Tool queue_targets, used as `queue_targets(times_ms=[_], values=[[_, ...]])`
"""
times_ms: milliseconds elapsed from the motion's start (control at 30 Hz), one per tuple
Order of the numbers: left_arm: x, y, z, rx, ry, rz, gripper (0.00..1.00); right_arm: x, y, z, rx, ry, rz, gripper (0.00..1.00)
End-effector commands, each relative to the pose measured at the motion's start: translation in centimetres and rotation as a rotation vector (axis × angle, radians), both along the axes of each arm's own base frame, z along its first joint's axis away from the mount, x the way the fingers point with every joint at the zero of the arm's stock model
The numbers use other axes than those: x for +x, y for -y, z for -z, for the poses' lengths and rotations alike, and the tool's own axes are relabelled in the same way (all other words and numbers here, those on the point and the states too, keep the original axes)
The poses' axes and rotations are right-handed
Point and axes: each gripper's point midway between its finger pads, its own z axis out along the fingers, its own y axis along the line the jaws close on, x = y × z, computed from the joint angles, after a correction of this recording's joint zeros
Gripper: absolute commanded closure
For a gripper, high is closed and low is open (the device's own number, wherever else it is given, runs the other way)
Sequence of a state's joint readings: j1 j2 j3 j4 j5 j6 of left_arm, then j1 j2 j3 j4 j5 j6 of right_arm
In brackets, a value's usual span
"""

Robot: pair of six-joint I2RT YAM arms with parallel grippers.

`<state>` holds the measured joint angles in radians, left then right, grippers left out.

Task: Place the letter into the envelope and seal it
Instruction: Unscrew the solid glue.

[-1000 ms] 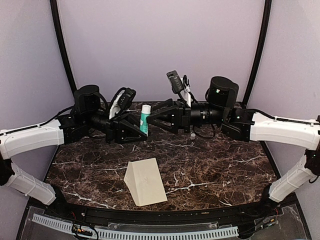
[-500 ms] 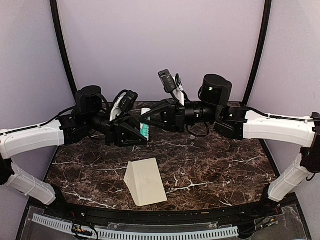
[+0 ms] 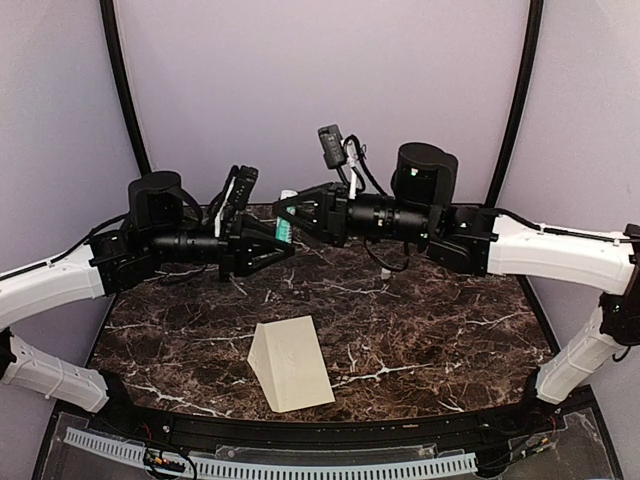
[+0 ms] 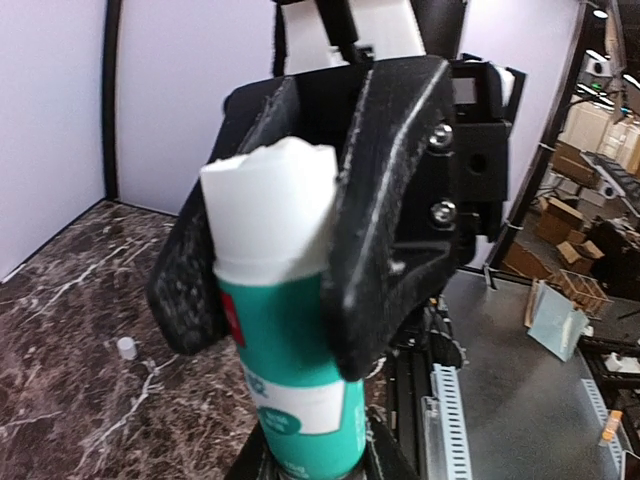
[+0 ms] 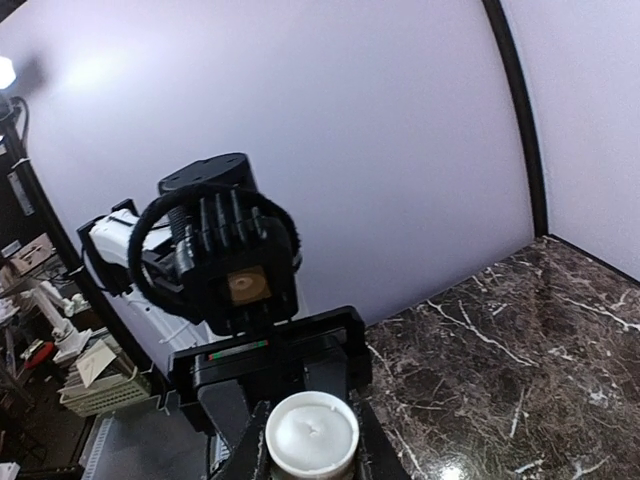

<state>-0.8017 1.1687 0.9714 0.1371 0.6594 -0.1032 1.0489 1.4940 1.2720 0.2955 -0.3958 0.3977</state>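
Wedged between left pincer [image 3: 272, 247] and right pincer [image 3: 290, 215], the glue stick [image 3: 284, 230] shows its white cap and much of its teal body. Its base runs off the bottom edge, label print blurred. White speck [image 4: 126, 347] left of the right pincer: too small to call.

Envelope [image 3: 290, 362] lies on table [image 3: 450, 340], front-centre (tube [image 3: 284, 229] raised behind it).

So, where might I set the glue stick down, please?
Bare table right of the envelope; a narrower patch left of it. Crowded at the back, where left gripper and right gripper hold the glue stick.
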Motion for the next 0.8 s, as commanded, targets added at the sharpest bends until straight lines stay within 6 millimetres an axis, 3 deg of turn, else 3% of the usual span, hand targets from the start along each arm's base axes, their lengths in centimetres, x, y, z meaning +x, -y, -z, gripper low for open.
queue_targets(times_ms=[0,167,367,467,567,767], values=[[5.1,-2.2,-0.4,0.041,0.113,-0.305,1.0,2.7,-1.9,2.5,-0.138,-0.11,0.227,1.0],[7.3,-2.9,0.9,0.103,0.092,-0.428,1.0,5.0,-3.3,5.5,-0.262,-0.189,0.437,1.0],[8.0,-3.4,1.1,0.123,0.09,-0.476,1.0,5.2,-5.2,7.1,-0.319,-0.213,0.514,1.0],[8.0,-3.3,1.1,0.122,0.087,-0.471,1.0,4.8,-5.1,6.5,-0.299,-0.207,0.495,0.98],[7.4,-3.0,0.9,0.105,0.077,-0.437,1.0,4.5,-4.2,5.0,-0.26,-0.187,0.475,0.89],[6.2,-2.3,0.2,0.07,0.069,-0.358,1.0,3.7,-1.1,2.2,-0.162,-0.166,0.358,0.59]])
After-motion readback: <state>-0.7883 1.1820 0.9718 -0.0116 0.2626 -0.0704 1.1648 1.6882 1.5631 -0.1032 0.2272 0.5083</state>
